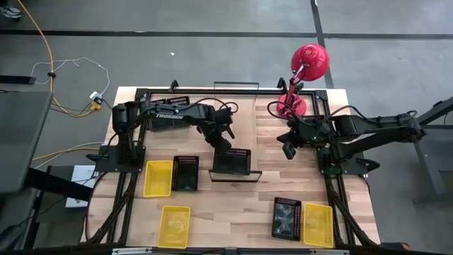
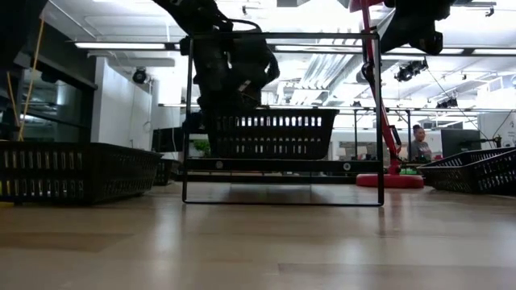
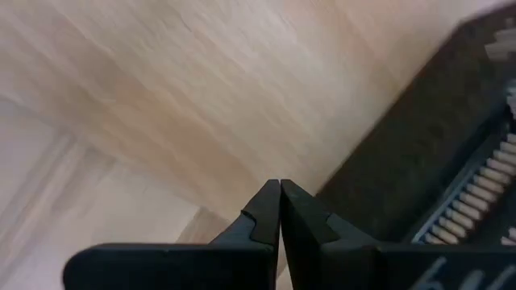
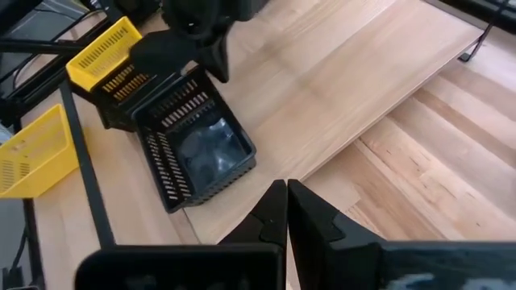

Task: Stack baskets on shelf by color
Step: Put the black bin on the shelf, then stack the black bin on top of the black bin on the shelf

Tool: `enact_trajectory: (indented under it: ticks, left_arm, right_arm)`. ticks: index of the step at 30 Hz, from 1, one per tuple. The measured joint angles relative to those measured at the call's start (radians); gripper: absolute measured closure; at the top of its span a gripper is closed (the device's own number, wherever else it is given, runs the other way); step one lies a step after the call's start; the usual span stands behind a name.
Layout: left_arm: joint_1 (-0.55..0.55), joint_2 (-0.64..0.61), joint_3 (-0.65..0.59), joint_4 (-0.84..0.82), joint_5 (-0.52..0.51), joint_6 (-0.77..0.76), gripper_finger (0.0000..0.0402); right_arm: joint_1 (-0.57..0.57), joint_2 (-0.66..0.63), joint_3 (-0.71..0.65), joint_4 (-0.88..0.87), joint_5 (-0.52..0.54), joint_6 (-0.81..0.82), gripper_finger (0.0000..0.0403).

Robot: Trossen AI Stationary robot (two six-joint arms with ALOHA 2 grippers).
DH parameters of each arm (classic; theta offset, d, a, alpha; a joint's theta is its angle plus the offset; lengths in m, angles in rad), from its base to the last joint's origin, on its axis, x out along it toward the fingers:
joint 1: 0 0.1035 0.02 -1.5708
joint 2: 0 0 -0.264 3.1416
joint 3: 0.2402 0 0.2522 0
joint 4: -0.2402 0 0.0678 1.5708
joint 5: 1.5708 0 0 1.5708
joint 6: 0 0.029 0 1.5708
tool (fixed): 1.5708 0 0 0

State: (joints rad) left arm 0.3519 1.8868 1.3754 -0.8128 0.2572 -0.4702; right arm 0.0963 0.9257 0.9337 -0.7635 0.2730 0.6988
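Observation:
A black basket (image 1: 234, 161) (image 4: 193, 153) sits on the near end of the shelf (image 1: 237, 120) (image 4: 347, 80), inside its wire end frame (image 2: 282, 121). My left gripper (image 1: 224, 145) (image 3: 280, 193) is shut and hangs just over the basket's far-left corner, with the basket wall (image 3: 451, 145) close beside the fingers. It shows from above in the right wrist view (image 4: 211, 60). My right gripper (image 1: 290, 149) (image 4: 286, 197) is shut and empty, held above the table to the right of the shelf. My left gripper points down at the basket's far-left corner (image 4: 173, 89) with shut fingers and nothing between them. I cannot tell whether the fingers touch the basket wall.
On the table left of the shelf, a yellow basket (image 1: 158, 177) stands beside a black one (image 1: 185, 173). Another yellow basket (image 1: 175, 225) is at the near edge. Near right are a black basket (image 1: 287, 217) and a yellow one (image 1: 318, 224). A red lamp (image 1: 306, 71) stands far right.

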Motion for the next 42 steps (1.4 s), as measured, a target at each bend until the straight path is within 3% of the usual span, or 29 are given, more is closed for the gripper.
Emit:
enact_trajectory:
  ticks: [6,14,17,20,28,33,37,42]
  left_arm:
    - [0.041,-0.075,0.000,-0.003,-0.028,0.022,0.0401]
    - [0.090,-0.358,-0.014,0.034,-0.238,0.045,0.0401]
    - [0.070,-0.488,-0.060,0.141,-0.298,0.062,0.0401]
    - [0.028,-0.625,-0.159,0.332,-0.320,0.096,0.0401]
    - [-0.092,-0.914,-0.501,0.784,-0.375,0.044,0.0401]
    - [-0.129,-0.996,-0.610,0.893,-0.398,-0.007,0.0401]
    - [-0.140,-1.012,-0.614,0.909,-0.419,-0.012,0.0401]
    - [-0.145,-1.013,-0.614,0.952,-0.429,0.016,0.0401]
  right_arm:
    - [0.000,0.000,0.000,0.001,0.062,0.027,0.0403]
    - [0.000,0.001,0.000,-0.093,-0.016,0.053,0.0398]
    - [0.000,0.022,0.000,-0.229,-0.091,0.086,0.0369]
    - [0.000,0.074,0.000,-0.401,-0.136,0.087,0.0315]
    - [-0.066,0.262,0.000,-0.583,-0.057,-0.050,0.0170]
    - [-0.124,0.376,-0.048,-0.638,-0.041,-0.135,0.0150]
    - [-0.147,0.402,-0.161,-0.625,-0.068,-0.127,0.0148]
    - [-0.151,0.401,-0.227,-0.612,0.017,-0.098,0.0148]
